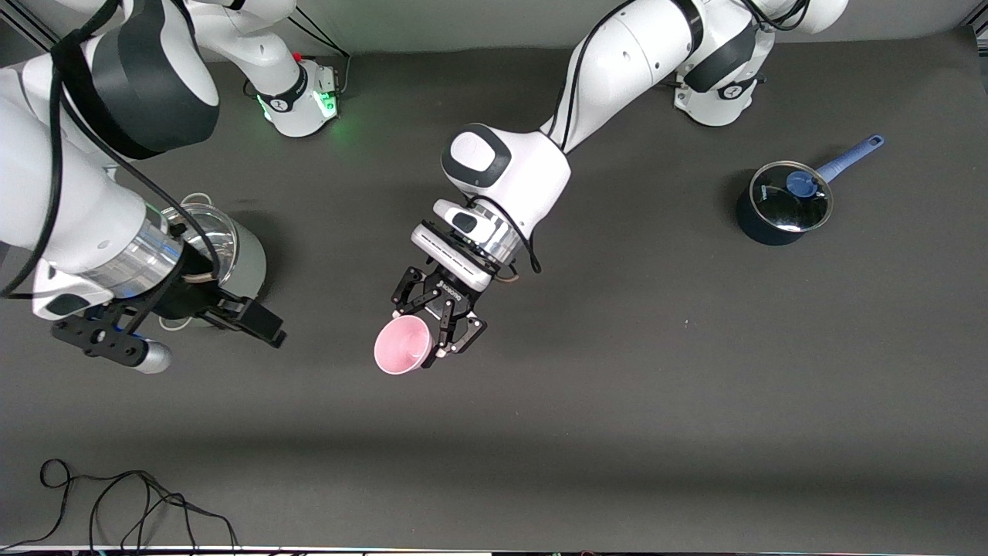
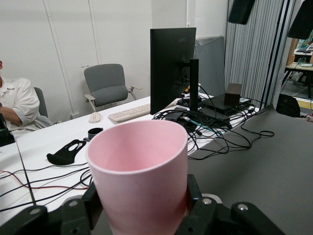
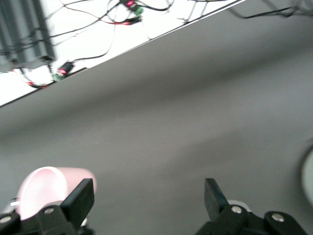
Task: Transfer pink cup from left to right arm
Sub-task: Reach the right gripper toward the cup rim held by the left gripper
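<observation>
the pink cup (image 2: 139, 176) base is hidden between the left gripper (image 2: 142, 208) fingers.

Robot lab, 2 Franka arms (image 1: 617, 85), office desks (image 2: 73, 137), monitor (image 2: 171, 68)

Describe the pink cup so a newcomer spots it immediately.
Follow the left arm down to the left gripper, raised over the middle of the dark table. Its fingers are shut on the pink cup: small, pale, handleless, held upright, unlike the steel pot and blue-handled saucepan.
</observation>
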### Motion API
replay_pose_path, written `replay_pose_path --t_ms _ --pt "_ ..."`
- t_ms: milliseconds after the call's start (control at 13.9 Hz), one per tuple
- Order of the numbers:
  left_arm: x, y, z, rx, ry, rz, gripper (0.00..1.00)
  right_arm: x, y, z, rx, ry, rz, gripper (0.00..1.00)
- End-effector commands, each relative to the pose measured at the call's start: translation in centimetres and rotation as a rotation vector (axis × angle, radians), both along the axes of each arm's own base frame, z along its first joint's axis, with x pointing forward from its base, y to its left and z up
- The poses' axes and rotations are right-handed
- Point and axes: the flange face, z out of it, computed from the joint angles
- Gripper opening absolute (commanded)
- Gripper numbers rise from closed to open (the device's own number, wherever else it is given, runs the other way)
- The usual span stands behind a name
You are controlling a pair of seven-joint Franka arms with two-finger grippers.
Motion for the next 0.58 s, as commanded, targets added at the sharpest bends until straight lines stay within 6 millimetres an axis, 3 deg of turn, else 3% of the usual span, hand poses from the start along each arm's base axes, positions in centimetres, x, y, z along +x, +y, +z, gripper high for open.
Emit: replay_pose_path --t_ms 0,144,216,361,505 --pt "-0.2 -0.1 1.0 -0.02 -0.007 0.013 0.0 0.3 0.8 1.2 0.107 -0.012 -0.024 1.0" --pt "-0.2 -0.1 1.0 -0.022 -0.006 0.013 0.0 0.0 2.2 0.8 0.119 0.001 -0.007 1.0" --pt "-0.2 -0.1 1.1 -0.023 -0.007 0.013 0.0 -0.6 4.8 0.0 0.116 0.013 0.029 1.0" --pt "-0.2 -0.1 1.1 -0.023 -0.007 0.013 0.0 -0.7 7.2 -1.9 0.115 0.042 0.023 1.0" --pt "-0.2 -0.1 1.1 -0.023 -0.007 0.013 0.0 0.0 8.4 -3.8 0.125 0.058 -0.045 1.0"
